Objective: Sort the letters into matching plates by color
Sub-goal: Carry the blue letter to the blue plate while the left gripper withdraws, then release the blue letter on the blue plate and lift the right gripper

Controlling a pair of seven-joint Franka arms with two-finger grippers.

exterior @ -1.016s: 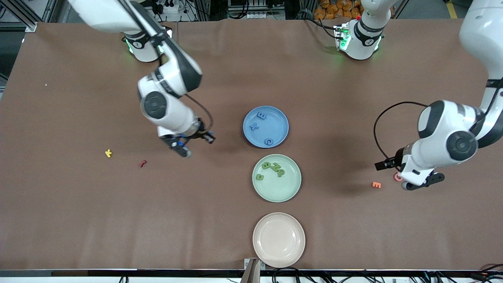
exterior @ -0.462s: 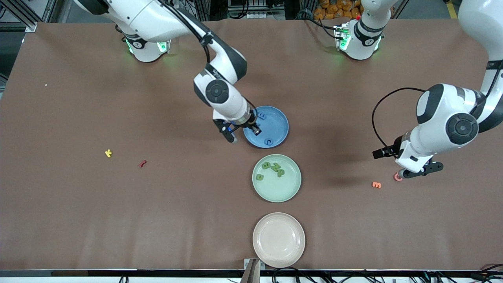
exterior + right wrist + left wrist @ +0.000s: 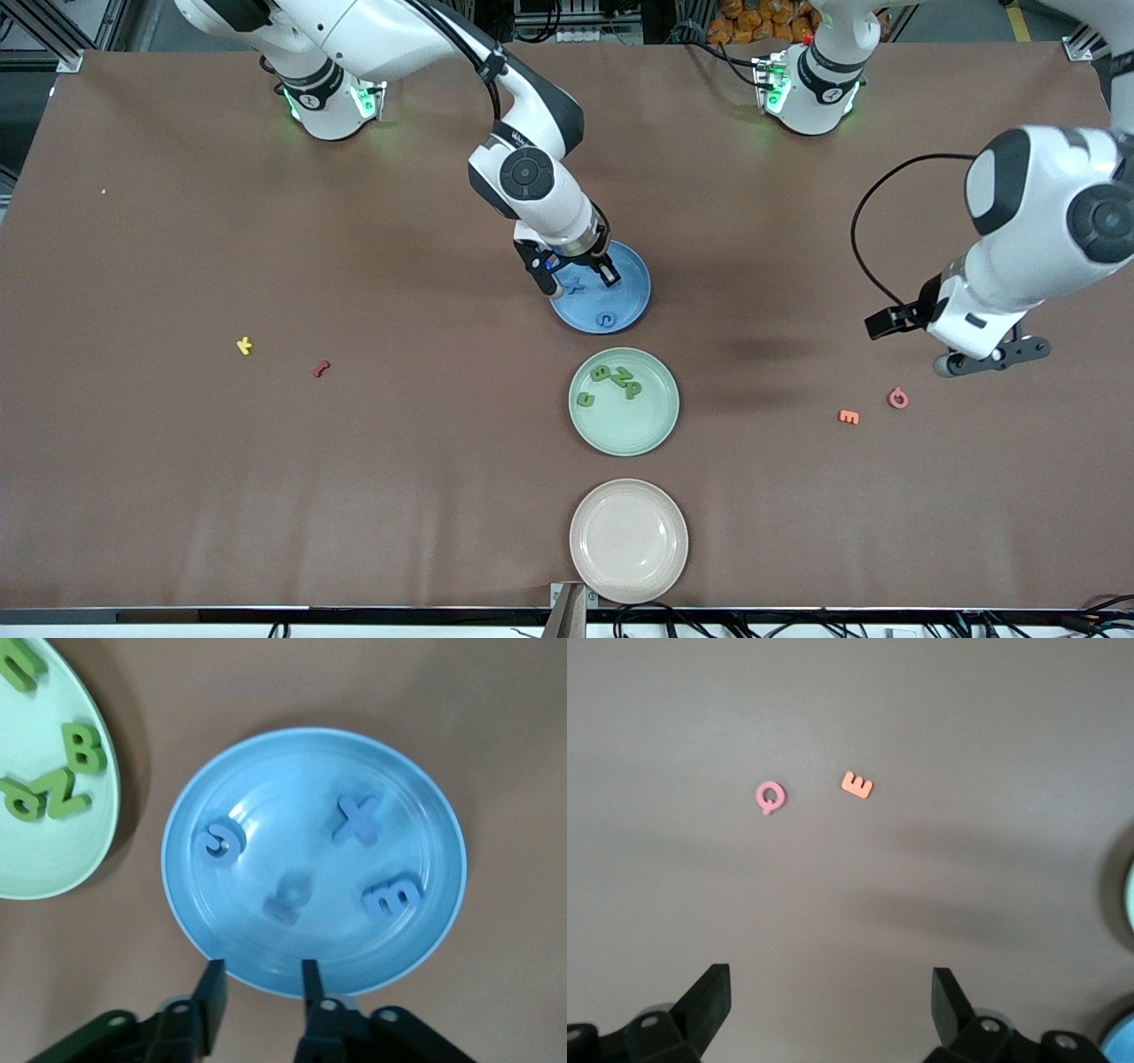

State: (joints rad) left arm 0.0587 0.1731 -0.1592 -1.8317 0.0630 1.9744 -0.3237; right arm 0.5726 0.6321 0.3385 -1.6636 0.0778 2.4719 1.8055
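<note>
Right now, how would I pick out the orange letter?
Start at the pale green plate and go toward the left arm's end of the table. The orange letter lies flat there, an E, beside the ring-shaped pink letter.

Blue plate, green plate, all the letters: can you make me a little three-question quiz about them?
1. True or false: the beige plate has a letter in it.
2. How many green letters lie in the green plate? A two, B four, C six.
3. Fill in: the right end effector hangs over the ___ plate.
Key: 1 false; 2 B; 3 blue.
</note>
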